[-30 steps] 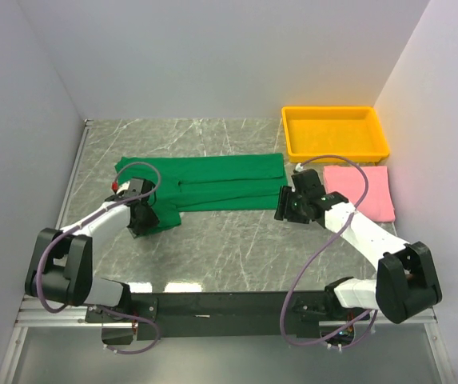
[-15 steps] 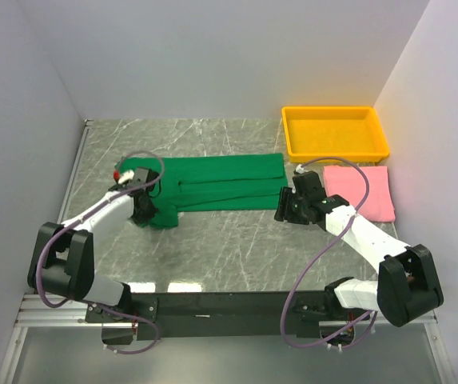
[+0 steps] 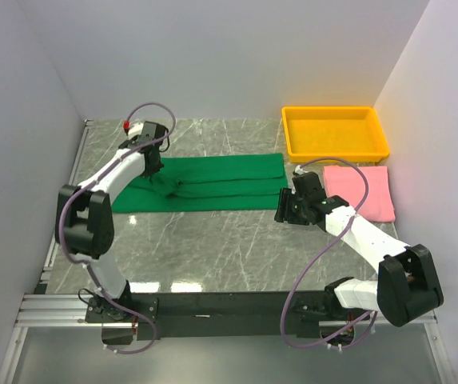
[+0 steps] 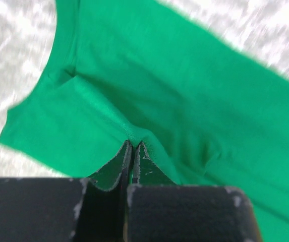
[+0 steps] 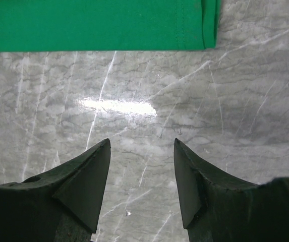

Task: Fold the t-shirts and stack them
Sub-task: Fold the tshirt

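Across the middle of the marble table [image 3: 229,240] lies the dark green t-shirt [image 3: 221,182], spread out as a long band. Near its left end the left gripper [image 4: 133,147] is clenched on a pinched ridge of the green cloth. Off the shirt's right end, the right gripper [image 5: 141,143] hovers over bare marble, fingers spread and holding nothing. To its right lies the folded pink t-shirt [image 3: 360,190], just in front of the yellow tray [image 3: 336,151]

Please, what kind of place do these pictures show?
Probably a robot test cell, not a home: plain white walls enclose a marble-look table with a black mounting rail and a yellow tray.
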Controlling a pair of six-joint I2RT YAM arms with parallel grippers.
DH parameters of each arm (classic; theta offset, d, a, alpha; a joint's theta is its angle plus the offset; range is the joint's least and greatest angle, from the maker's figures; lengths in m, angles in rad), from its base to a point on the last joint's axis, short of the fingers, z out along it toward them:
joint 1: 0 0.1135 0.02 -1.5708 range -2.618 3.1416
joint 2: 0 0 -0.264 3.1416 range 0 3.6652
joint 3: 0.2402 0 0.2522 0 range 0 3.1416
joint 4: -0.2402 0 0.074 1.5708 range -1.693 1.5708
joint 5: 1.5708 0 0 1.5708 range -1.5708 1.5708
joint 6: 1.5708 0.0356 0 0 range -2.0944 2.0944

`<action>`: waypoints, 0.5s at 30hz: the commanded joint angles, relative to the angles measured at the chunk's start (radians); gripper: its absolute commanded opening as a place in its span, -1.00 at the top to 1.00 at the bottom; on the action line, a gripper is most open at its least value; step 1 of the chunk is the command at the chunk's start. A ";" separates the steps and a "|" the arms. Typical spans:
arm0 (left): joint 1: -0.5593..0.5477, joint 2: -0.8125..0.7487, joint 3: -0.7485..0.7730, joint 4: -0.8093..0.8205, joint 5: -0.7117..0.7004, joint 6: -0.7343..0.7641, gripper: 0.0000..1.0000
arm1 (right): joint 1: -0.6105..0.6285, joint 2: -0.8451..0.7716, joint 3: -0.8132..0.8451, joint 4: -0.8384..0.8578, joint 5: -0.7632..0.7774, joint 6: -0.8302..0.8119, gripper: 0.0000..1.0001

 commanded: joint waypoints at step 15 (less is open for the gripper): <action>0.044 0.230 0.209 0.084 -0.020 0.098 0.38 | 0.016 0.012 0.016 0.037 -0.024 -0.008 -0.20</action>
